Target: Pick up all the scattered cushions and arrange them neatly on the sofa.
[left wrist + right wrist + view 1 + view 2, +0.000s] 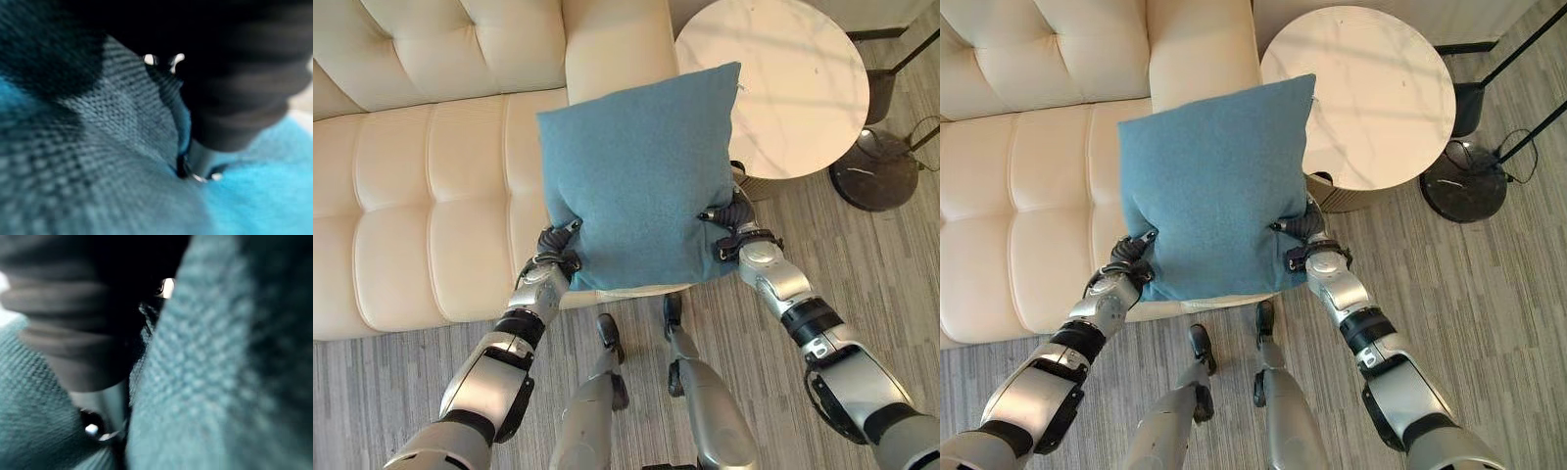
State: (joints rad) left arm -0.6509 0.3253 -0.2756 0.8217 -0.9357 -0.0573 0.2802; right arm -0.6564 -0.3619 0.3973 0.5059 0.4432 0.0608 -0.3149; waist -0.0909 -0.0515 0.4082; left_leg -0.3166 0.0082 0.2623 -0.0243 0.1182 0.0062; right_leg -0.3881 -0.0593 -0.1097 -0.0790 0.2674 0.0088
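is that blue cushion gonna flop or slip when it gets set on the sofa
The blue cushion probably gives but keeps its shape: the left hand and right hand dent its lower edges, yet its top stays square. Its woven cover looks grippy, so slipping seems unlikely. On the smooth sofa it may slide or lean.

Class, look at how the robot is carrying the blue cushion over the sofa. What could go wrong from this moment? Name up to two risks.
1. The left hand and right hand pinch the blue cushion only at its lower side edges, so the soft cushion may sag or slip out.
2. The cushion hangs over the cream sofa at its armrest end, near the round marble table; released here, it might land on the edge and fall to the floor.
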